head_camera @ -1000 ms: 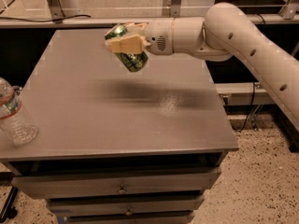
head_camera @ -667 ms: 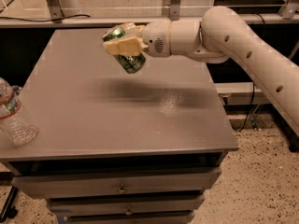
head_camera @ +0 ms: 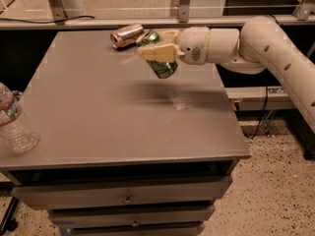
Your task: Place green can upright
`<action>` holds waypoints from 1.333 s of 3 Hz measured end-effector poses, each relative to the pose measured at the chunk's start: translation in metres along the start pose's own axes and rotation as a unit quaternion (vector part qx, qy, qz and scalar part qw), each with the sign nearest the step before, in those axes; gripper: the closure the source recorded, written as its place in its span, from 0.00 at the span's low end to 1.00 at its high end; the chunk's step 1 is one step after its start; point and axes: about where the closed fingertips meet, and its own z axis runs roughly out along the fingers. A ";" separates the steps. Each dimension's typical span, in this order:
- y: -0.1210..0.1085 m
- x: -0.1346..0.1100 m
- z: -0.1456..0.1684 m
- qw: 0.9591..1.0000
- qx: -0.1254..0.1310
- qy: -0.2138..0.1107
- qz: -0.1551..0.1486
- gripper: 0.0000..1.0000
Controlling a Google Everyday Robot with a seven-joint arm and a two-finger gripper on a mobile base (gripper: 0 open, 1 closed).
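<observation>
The green can [head_camera: 164,68] is shiny green with pale markings. It hangs tilted above the back middle of the grey table [head_camera: 98,112], clear of the surface, with its shadow below it. My gripper [head_camera: 151,44] reaches in from the right and is shut on the green can, one cream finger [head_camera: 158,52] across its front and the other behind its top. The rest of the arm [head_camera: 266,43] runs off to the right.
An orange-copper can [head_camera: 126,35] lies on its side at the table's back edge, just left of the gripper. A clear plastic bottle [head_camera: 15,122] stands at the front left corner. Drawers [head_camera: 128,198] sit under the tabletop. A rail runs behind the table.
My gripper has moved to the right with the green can still held tilted. The orange-copper can behind it has come into sight.
</observation>
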 end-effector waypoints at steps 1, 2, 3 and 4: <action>-0.010 0.009 -0.038 1.000 0.012 -0.010 -0.001 1.00; -0.016 0.024 -0.068 0.999 0.021 -0.033 0.006 1.00; -0.019 0.040 -0.089 0.997 0.030 -0.065 0.014 1.00; -0.022 0.051 -0.102 0.996 0.026 -0.088 0.014 1.00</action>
